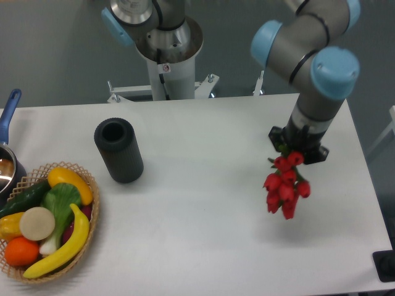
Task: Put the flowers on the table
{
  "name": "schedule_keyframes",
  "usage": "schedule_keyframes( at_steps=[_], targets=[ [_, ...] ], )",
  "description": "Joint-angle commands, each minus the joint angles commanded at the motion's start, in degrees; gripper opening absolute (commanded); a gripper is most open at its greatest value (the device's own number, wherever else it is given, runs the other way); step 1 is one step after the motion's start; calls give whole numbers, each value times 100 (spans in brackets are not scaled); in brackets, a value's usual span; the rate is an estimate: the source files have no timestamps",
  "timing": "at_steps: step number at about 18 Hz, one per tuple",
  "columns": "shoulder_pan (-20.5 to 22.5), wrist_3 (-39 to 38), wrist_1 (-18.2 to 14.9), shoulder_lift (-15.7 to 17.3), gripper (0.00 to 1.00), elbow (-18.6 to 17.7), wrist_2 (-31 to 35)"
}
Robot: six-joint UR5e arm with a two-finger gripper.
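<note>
The flowers (pixel 285 187), a small bunch of red tulip-like blooms with green stems, hang blooms-down from my gripper (pixel 295 151) over the right part of the white table (pixel 203 203). The gripper is shut on the stems. The fingers themselves are mostly hidden by the wrist and the bunch. The blooms seem to hang a little above the tabletop; a faint shadow lies below them.
A black cylinder (pixel 118 150) stands at the left centre. A woven basket (pixel 87 230) with fruit and vegetables sits at the front left corner. A pot with a blue handle (pixel 7 117) is at the left edge. The robot base (pixel 166 55) stands behind the table.
</note>
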Motion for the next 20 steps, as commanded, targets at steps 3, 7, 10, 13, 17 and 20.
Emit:
schedule_keyframes(
  at_steps=[3, 7, 10, 13, 17, 20],
  targets=[
    [-27, 0, -17, -88, 12, -44, -17],
    [-71, 0, -9, -141, 22, -175, -18],
    [-89, 0, -17, -141, 43, -246, -18],
    [-89, -9, -9, -141, 88, -272, -18],
    [-80, -18, 35, -62, 100, -422, -18],
    [-71, -9, 236, -44, 100, -413, -35]
  ],
)
